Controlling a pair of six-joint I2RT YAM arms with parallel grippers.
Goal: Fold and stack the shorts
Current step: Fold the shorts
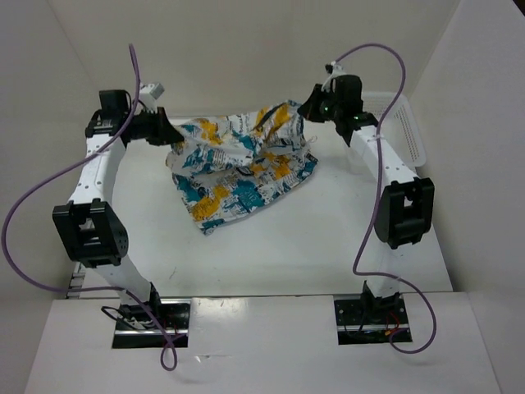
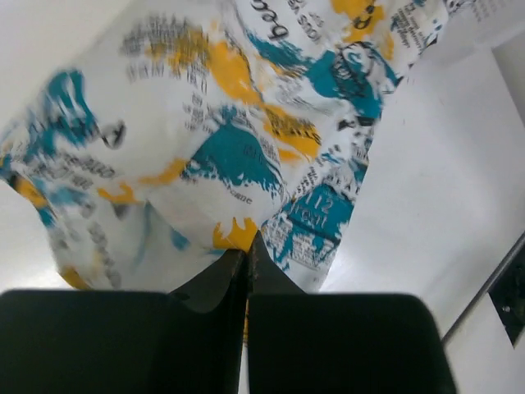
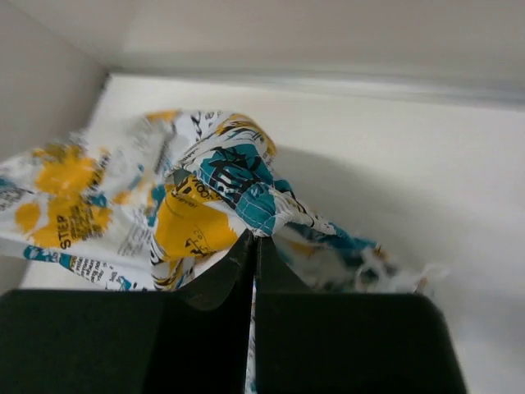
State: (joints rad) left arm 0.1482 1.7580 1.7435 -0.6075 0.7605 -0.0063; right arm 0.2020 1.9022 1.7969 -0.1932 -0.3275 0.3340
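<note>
The shorts [image 1: 242, 164], white fabric with teal, orange-yellow and black print, hang stretched between my two grippers at the back of the table, their lower part draped on the tabletop. My left gripper [image 1: 172, 131] is shut on the shorts' left edge; in the left wrist view its jaws [image 2: 248, 246] pinch the fabric [image 2: 230, 139]. My right gripper [image 1: 305, 107] is shut on the shorts' right top edge; in the right wrist view its jaws [image 3: 253, 242] pinch a bunched fold [image 3: 221, 189].
A white plastic mesh basket [image 1: 402, 123] stands at the back right behind the right arm. White walls enclose the table [image 1: 287, 246] on the left, back and right.
</note>
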